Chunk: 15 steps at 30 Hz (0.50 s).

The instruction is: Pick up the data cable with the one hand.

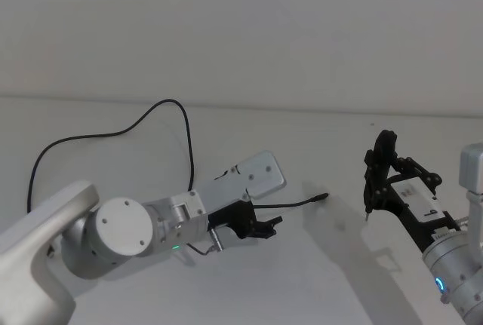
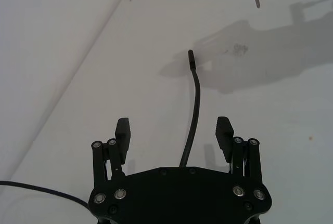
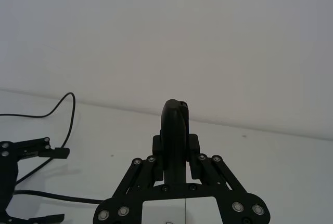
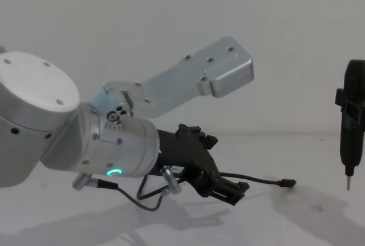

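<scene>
Left gripper [image 2: 173, 126], jaws spread, straddles the data cable [image 2: 195, 99] behind its plug; right gripper [image 3: 176, 148] clamps a slim black tool [image 3: 174, 114] upright; its label [image 1: 427, 207] mark resembles "9".

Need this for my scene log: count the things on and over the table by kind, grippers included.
data cable: 1
grippers: 2, the left gripper open around the cable, the right gripper shut on the tool
slim black tool: 1
short black wire at the left wrist: 1
Total: 5
</scene>
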{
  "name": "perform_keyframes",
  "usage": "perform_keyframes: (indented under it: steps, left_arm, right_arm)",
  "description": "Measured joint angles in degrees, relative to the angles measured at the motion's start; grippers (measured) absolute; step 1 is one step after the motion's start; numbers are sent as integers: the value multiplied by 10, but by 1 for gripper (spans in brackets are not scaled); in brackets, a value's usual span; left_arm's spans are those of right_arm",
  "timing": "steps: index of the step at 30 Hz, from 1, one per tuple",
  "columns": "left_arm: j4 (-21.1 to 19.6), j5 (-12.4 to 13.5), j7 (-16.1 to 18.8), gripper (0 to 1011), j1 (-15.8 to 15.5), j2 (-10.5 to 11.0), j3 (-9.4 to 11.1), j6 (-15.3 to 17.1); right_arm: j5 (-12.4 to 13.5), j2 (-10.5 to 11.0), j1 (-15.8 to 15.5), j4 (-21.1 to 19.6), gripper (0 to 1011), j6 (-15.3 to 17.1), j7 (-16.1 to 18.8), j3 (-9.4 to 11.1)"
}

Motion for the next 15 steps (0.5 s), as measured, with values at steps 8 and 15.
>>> perform_keyframes:
  steps: [8,15]
  left_arm:
    - [16,10,5,1001,-4,-15,4,1]
    - [25,14,7,919,-5,-23,6,2]
  right_arm:
    - [0,0,0,0,268,0,0,0]
    - [0,0,0,0,268,0,0,0]
